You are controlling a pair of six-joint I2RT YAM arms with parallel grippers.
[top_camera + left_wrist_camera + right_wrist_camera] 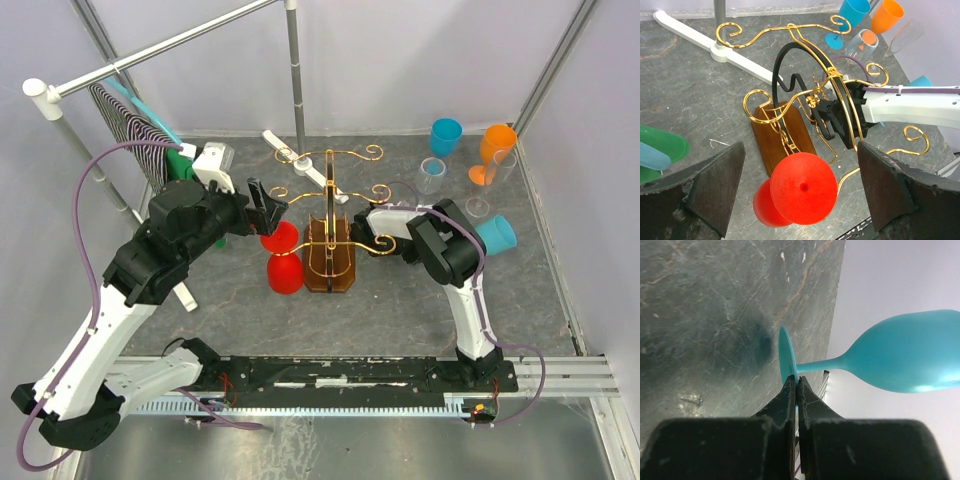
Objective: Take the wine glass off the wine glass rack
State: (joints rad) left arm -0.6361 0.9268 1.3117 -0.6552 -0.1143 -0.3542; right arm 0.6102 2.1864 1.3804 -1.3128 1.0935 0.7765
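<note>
Closest in, the left gripper [801, 150] stands wide open, its two dark fingers [705, 192] spread far apart and touching nothing. Between them, low and centred in the left wrist view, hangs the red wine glass [802, 187], upside down: its round foot faces up toward the pincer and its bowl points down at the table. From above, the foot is caught on a lower arm on the left side of the wine glass rack [330, 225], right at the fingertips, and the bowl hangs just beside the brown wooden base [330, 275]. I can see no contact between fingers and glass. The gold wire rack stands upright in the middle of the grey table [400, 310]. Over on the right, the right gripper [796, 382] is squeezed almost flat. The foot rim of a turquoise glass [910, 352] runs straight into the slit between its fingers, so it looks clamped there, held sideways above the tabletop. Beyond, near the far right corner, stand a blue glass [446, 135], an orange glass [497, 148] and clear glasses [430, 172].
</note>
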